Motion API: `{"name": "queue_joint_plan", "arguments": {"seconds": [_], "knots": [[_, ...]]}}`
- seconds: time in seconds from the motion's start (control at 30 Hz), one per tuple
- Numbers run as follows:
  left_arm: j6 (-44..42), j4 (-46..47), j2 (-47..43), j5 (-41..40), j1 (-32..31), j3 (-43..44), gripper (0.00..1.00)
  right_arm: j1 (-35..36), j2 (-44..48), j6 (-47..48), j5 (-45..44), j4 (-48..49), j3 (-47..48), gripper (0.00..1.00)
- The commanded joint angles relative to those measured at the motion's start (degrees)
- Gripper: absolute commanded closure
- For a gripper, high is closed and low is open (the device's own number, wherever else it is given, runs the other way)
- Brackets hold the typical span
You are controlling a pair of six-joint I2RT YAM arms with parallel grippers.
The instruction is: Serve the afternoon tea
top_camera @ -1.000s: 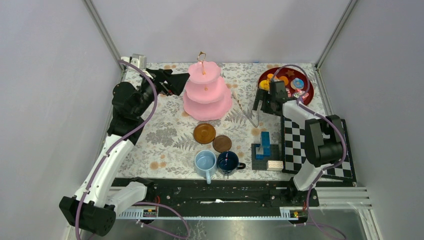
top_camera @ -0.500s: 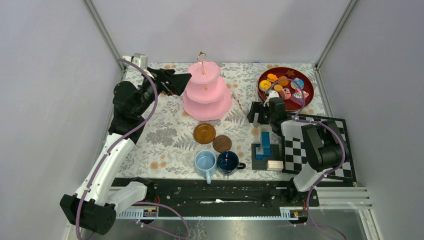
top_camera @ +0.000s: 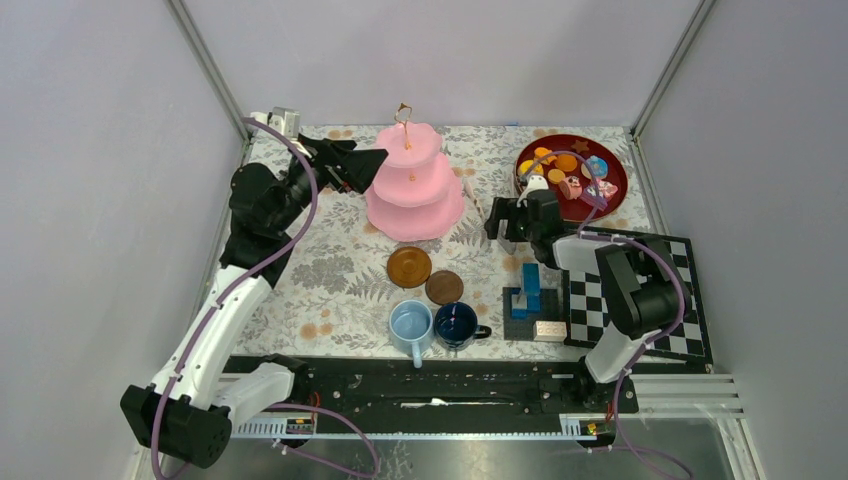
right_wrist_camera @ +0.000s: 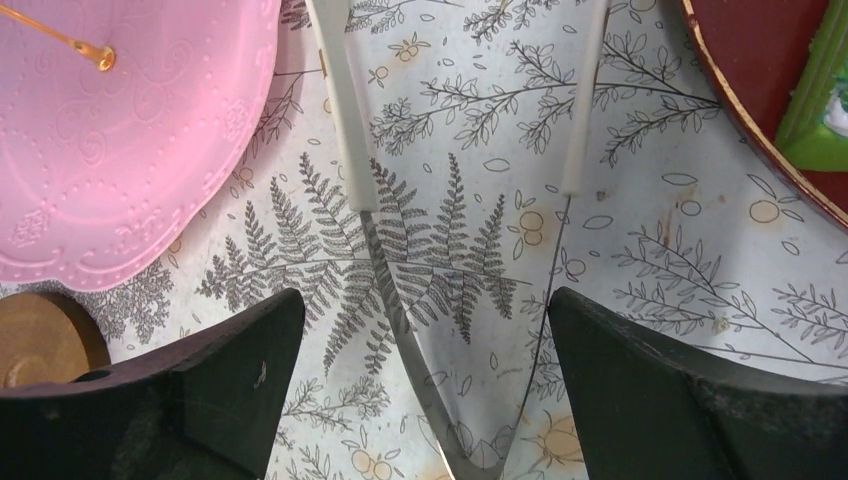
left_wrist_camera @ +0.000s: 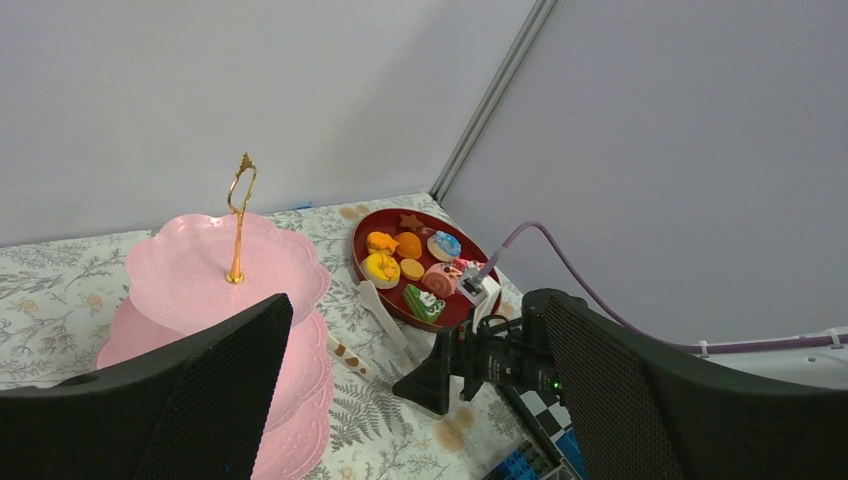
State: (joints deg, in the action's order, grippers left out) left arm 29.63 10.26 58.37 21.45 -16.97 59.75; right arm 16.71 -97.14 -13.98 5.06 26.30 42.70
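Note:
The pink three-tier stand (top_camera: 410,190) with its gold loop (left_wrist_camera: 240,200) rises at the back centre, its tiers bare. My left gripper (top_camera: 365,168) hovers open just left of its top tier, holding nothing. Toy pastries fill a dark red plate (top_camera: 600,205) at the back right. White tongs (right_wrist_camera: 340,110) lie on the cloth between stand and plate. My right gripper (top_camera: 500,228) hangs open low over them, its fingers (right_wrist_camera: 200,390) astride the metal bend. Two brown saucers (top_camera: 409,266) sit mid-table. The light-blue mug (top_camera: 410,325) and dark-blue mug (top_camera: 457,325) stand near the front.
A blue block stack (top_camera: 528,295) on a black base stands right of the mugs. A black-and-white chequered board (top_camera: 680,335) lies under the right arm. Grey walls and metal posts close in the floral-clothed table (top_camera: 320,270).
My right gripper has swung left and toward the front, away from the red plate, and turned down over the tongs. The left gripper has edged slightly closer to the stand.

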Motion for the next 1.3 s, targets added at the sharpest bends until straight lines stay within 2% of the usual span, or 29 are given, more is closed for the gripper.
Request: {"name": "queue_joint_plan", "arguments": {"seconds": [0.0,0.33,0.7,1.13,1.27], "knots": [[0.2,3.3,0.2,1.0,-0.4,0.0,0.01,1.6,-1.9,-1.5,-3.5,0.9,2.9,0.01],[-0.2,3.2,0.2,0.4,-1.4,-0.2,0.01,5.0,-4.9,-1.6,-13.4,-1.5,5.5,0.0],[-0.3,3.2,-0.1,0.2,-1.5,-0.3,0.01,8.9,-9.5,-0.4,-22.9,1.3,6.0,0.0],[-0.3,3.2,0.1,0.0,-1.5,-0.4,0.01,10.2,-13.0,0.7,-26.7,-0.5,8.5,0.01],[-0.1,3.2,0.2,0.1,-1.5,-0.4,0.01,10.2,-12.1,-0.1,-27.4,-0.5,8.1,0.05]]}}
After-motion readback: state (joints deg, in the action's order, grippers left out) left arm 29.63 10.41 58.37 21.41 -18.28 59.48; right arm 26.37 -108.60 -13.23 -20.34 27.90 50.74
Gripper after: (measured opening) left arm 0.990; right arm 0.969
